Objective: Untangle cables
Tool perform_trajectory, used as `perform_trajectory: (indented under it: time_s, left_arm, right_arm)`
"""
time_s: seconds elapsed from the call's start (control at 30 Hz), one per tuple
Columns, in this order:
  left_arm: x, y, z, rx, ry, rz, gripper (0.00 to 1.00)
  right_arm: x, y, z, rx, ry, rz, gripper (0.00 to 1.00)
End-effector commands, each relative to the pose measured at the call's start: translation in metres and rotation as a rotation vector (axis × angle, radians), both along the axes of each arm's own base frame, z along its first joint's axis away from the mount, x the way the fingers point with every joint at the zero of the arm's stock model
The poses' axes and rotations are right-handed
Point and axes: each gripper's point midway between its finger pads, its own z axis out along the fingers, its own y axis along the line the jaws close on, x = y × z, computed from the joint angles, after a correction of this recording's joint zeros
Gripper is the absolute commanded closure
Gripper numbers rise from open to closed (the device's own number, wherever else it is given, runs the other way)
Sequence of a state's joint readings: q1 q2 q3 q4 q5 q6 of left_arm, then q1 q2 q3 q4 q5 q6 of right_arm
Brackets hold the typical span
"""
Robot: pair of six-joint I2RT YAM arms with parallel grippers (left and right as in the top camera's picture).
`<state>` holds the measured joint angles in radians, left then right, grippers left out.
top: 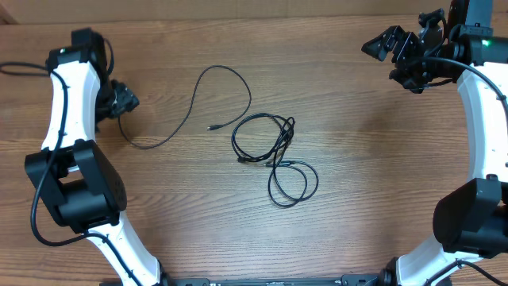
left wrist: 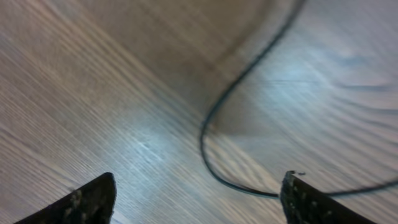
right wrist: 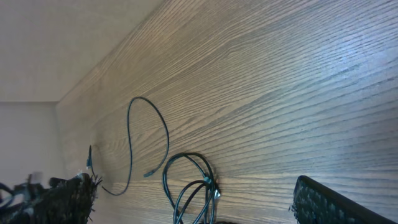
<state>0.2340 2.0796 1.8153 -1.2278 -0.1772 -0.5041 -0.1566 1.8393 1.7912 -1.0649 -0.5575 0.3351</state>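
Observation:
One loose black cable (top: 193,103) lies in a long curve on the left half of the wooden table (top: 357,159), its plug end near the middle. The other cables form a tangled bundle (top: 279,143) of loops at the centre. My left gripper (top: 123,100) is open, low over the loose cable's left end; in the left wrist view the strand (left wrist: 203,134) curves between the open fingers (left wrist: 199,205) and runs to the right finger. My right gripper (top: 401,52) is open and empty at the far right, well away from the cables. Its wrist view (right wrist: 199,205) shows the bundle (right wrist: 205,174) and the loose cable (right wrist: 130,143).
The arm bases stand at the front left (top: 75,187) and front right (top: 472,218). A thicker black robot cable (top: 20,67) trails off the left edge. The table's far edge (top: 238,17) runs along the top.

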Motion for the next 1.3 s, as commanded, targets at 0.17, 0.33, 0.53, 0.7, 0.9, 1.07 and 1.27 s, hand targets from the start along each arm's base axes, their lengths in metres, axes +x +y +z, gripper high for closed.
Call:
perform_trajectory:
  time_s: [0.17,0.33,0.53,0.7,0.9,1.07,1.27]
  left_arm:
    - [-0.015,0.01,-0.027,0.002,0.01,0.049,0.15]
    - [-0.006,0.008,-0.039,0.011,-0.029,0.039,0.21]
    - [-0.008,-0.006,-0.069,-0.061,-0.052,0.032,0.28]
    - [-0.011,-0.033,-0.08,-0.206,-0.058,0.019,0.4]
    - [-0.026,-0.047,-0.08,-0.274,-0.002,0.044,0.51]
    - [-0.034,-0.049,-0.08,-0.281,0.032,0.049,0.63]
    - [-0.032,-0.031,-0.081,-0.177,0.029,0.05,0.42]
  right_arm:
    - [-0.002,-0.001,0.017,-0.019,-0.049,0.003,0.0]
    - [-0.002,-0.001,0.017,-0.018,-0.049,0.003,0.0]
    - [-0.002,-0.001,0.017,-0.018,-0.049,0.003,0.0]
    - [-0.002,-0.001,0.017,-0.018,-0.049,0.003,0.0]
    - [-0.002,-0.001,0.017,-0.018,-0.049,0.003,0.0]
    - [-0.002,-0.001,0.017,-0.018,-0.049,0.003,0.0]
    - [-0.002,-0.001,0.017,-0.018,-0.049,0.003,0.0]
